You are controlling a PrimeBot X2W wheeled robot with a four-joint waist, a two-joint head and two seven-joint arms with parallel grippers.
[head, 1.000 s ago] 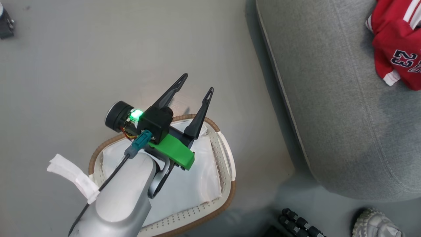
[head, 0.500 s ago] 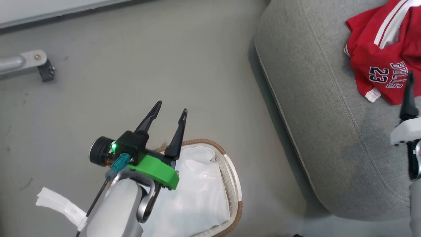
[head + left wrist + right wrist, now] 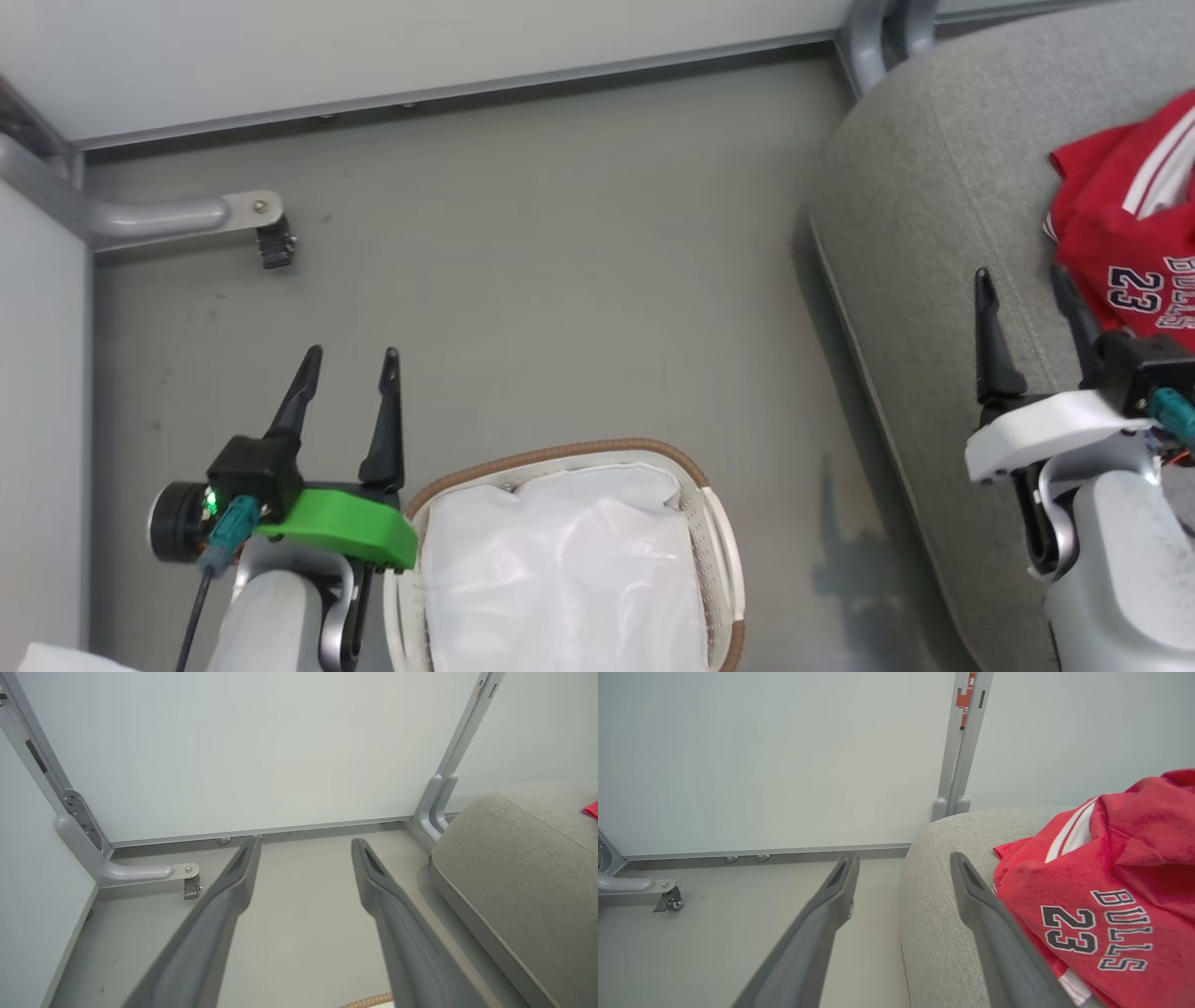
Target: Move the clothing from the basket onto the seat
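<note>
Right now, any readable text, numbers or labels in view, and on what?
"BULLS": on the red jersey, which lies on the sofa seat.
"23": on the same jersey, next to that word.
Red sticker on the grey post: too small to read.

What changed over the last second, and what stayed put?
The view swung. The left gripper moved off the basket to its left; the right gripper came into view beside the jersey. Both open, empty. Jersey stays on the sofa, white cloth in the basket.
</note>
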